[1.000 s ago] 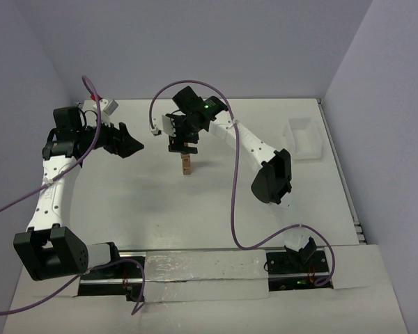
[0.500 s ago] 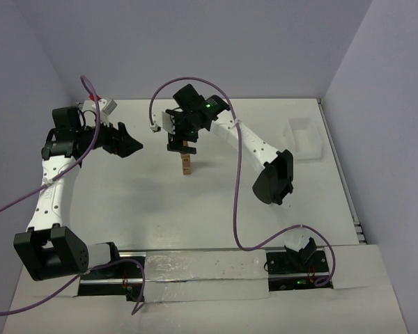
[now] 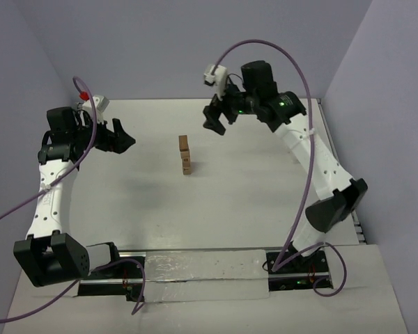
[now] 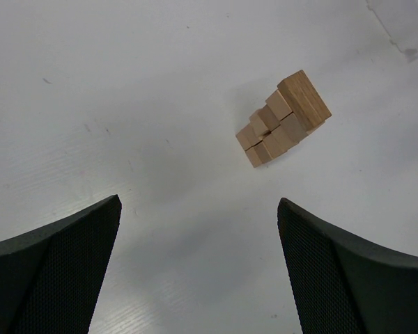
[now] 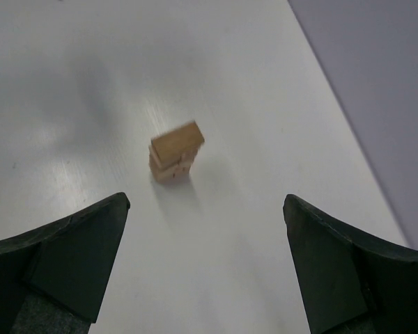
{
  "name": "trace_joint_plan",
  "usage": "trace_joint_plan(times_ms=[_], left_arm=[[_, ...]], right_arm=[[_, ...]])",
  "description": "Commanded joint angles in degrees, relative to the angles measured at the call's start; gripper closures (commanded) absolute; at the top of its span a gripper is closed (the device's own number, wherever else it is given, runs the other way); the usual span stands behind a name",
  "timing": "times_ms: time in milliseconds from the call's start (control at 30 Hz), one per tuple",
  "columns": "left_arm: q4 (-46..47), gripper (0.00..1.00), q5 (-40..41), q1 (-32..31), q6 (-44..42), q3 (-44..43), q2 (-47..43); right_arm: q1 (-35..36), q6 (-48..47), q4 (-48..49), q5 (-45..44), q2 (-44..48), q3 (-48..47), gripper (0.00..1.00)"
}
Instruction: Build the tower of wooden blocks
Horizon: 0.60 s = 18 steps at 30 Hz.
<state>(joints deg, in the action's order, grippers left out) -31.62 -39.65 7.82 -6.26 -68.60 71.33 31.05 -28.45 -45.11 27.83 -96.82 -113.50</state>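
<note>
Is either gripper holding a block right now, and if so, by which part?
Nothing is held. The left gripper and the right gripper are both open and empty, each apart from the tower, which stands free.

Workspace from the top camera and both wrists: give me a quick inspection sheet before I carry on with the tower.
Surface: white table, faint scuff marks in the left wrist view.
Job's things: tower, one narrow wooden column standing free at mid-table, its layers a little twisted; no loose pieces seen.
Clutter: corner of a pale plastic bin at the edge of the left wrist view.
Grippers: left tool open and empty, off to the tower's left; right tool open and empty, raised behind and to its right. Neither touches it.
Cables: purple cables loop off both arms, away from the tower.
Surroundings: plain grey-blue walls on three sides.
</note>
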Motion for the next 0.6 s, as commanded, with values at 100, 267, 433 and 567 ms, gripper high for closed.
trace_joint_plan(times_ms=[100,267,433,567], left_arm=[[2.64,0.01,7.51,0.36,1.18,2.4,-1.57],[4.59,0.01,12.21,0.36,0.9,7.04,-2.99],[5.74,0.01,16.87,0.36,0.09,10.6,-5.42],[6.37,0.01,19.4,0.44,-1.17,14.81,-7.12]], right_arm=[[-12.94,17.49,16.94,-5.14,14.65,30.39,0.0],[-21.04,21.1,21.42,-7.88,21.66,45.43,0.0],[-27.93,23.42,24.71,-6.73,25.98,54.22,0.0],[-30.57,23.73,27.49,-7.81,27.86,59.15,0.0]])
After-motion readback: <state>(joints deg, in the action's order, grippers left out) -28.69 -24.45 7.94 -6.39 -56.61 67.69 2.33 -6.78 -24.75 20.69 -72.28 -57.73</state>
